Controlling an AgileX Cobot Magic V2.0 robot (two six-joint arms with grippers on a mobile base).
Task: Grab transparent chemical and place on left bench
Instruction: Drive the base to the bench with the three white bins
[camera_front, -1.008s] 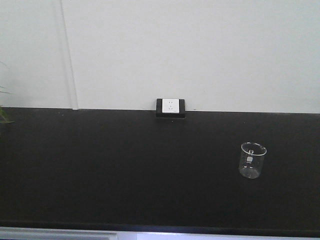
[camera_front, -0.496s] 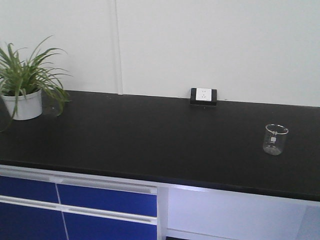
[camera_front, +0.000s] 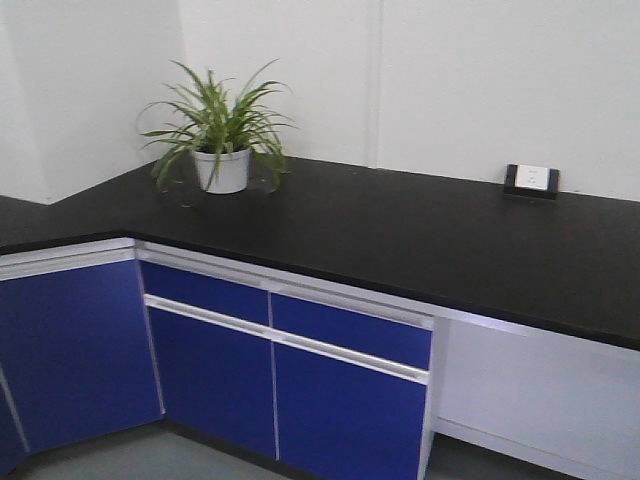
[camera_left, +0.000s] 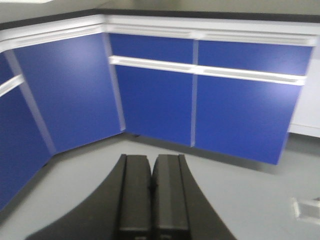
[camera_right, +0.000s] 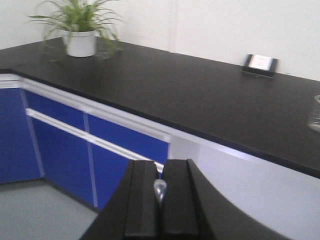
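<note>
We see the transparent chemical (camera_right: 315, 114) only in the right wrist view, as a clear glass beaker cut off by the right edge of the picture. It stands upright on the black desk (camera_front: 400, 230), well to the right of the wall socket (camera_front: 531, 180), and its contents are too blurred for us to make out. In the front view the beaker falls outside the picture. There the desk turns a corner at the left, and a green plant (camera_front: 215, 115) in a white pot (camera_front: 222, 170) stands near that corner against the pale wall (camera_front: 450, 80). The socket sits at the back edge of the desk, far to the right of the plant. Blue cabinet doors (camera_front: 210, 380) with white rails run below the desk top. Our left gripper (camera_left: 151, 160) hangs low, pointing at the cabinet doors over the grey floor (camera_left: 250, 200); its jaws are clenched together with nothing between them. Our right gripper (camera_right: 160, 165) is raised well above the desk edge and apart from it, aimed toward the desk and well apart from the beaker. Its jaws are also pressed together, and a small shiny speck shows at the seam, which we cannot identify.
</note>
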